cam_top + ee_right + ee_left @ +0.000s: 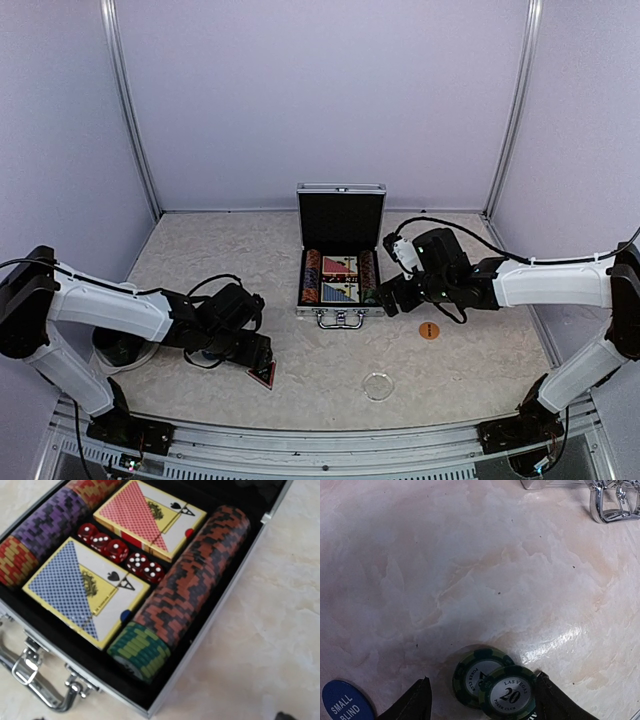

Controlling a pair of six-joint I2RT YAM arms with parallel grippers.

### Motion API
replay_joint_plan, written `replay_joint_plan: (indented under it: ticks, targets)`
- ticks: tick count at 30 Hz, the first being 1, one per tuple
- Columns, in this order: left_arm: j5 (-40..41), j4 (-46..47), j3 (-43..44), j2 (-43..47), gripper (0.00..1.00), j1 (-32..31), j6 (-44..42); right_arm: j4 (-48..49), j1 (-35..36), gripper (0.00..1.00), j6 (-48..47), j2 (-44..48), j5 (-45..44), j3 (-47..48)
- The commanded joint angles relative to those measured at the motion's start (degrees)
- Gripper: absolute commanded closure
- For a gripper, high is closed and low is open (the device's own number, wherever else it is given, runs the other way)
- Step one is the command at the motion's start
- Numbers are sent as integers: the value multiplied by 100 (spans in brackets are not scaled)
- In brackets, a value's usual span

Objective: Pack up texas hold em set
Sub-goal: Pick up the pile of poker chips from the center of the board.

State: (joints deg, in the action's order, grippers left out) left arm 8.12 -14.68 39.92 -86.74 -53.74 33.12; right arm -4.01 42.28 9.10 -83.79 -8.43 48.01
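Table (200, 270): pale marbled top, both arms low over it

Aluminium briefcase (341, 255) sits mid-table, lid upright, handle (30, 675) facing the arms, black lining

Right gripper (392, 298) hovers just off the case's right edge, jaws spread wide, nothing between them; its wrist view looks straight into the tray

Left gripper (482, 700) is down at the table well left-front of the case, jaws released, fingers (415, 702) apart with two loose chips lying flat between them; the right finger is about touching the nearer chip, clear gap on the other side

In the case: long red/black chip row (195, 580) on the right with green chips at its near end, purple chip row (47, 525) on the left, red-backed deck (150, 517) behind blue-backed deck (82, 587), five red dice (120, 550) between the decks

Loose green chips overlap, nearer one (507, 695) marked LAS VEGAS 20, other (472, 672) partly under it

Blue SMALL BLIND button (345, 702) lies just outside the left finger

Orange button (429, 330) on the table right-front of the case; clear round disc (378, 385) nearer the front edge
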Motion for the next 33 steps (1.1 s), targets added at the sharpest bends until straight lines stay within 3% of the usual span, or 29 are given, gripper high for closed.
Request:
replay_joint_plan:
  ticks: [1,14,33]
  targets:
    - [-59,56,135,61,29,-104,-44,2,-56,1,61,-4,72,-2]
    - [-100,54,135,-108,25,-206,-69,-62,-59,1,61,53,51,44]
    - [184,84,82,-247,43,-59,-34,-150,-53,1,88,135,51,71]
